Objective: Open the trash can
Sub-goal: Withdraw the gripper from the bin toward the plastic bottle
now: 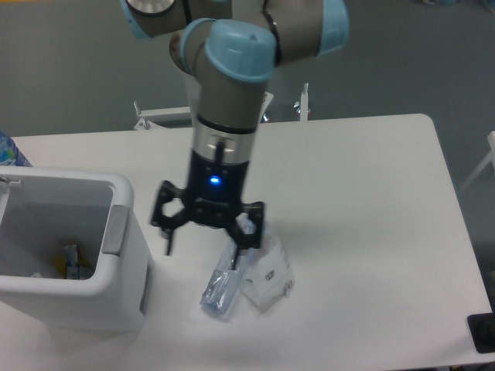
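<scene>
The trash can (116, 267) occupies the lower left of the frame, standing on the white table (371, 201). Its top is open and the interior is visible, with some items lying at the bottom. A grey tab (114, 229) sits on its right rim. Right of the can, at frame centre, the gripper (201, 251) hangs clear of the rim, apart from the can. Its 2 fingers are spread wide and hold nothing. Its right finger overlaps a clear plastic bottle (220, 287) lying on the table. A clear packet with a white label (267, 275) lies just right of the bottle.
</scene>
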Controlling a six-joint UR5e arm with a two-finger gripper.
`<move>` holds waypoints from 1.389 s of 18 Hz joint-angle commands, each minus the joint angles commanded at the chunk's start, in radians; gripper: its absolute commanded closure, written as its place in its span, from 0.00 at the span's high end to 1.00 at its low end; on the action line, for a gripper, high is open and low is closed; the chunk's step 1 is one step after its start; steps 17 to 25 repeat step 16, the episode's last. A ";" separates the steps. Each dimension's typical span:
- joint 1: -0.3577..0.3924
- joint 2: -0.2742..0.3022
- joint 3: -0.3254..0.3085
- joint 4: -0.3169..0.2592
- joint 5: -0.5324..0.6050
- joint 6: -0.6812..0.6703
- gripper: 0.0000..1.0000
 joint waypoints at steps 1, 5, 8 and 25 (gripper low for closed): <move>0.012 -0.011 -0.002 0.000 0.021 0.026 1.00; 0.048 -0.064 0.002 0.000 0.127 0.132 1.00; 0.054 -0.089 -0.006 -0.011 0.218 0.300 1.00; 0.137 -0.135 -0.020 -0.052 0.310 0.578 1.00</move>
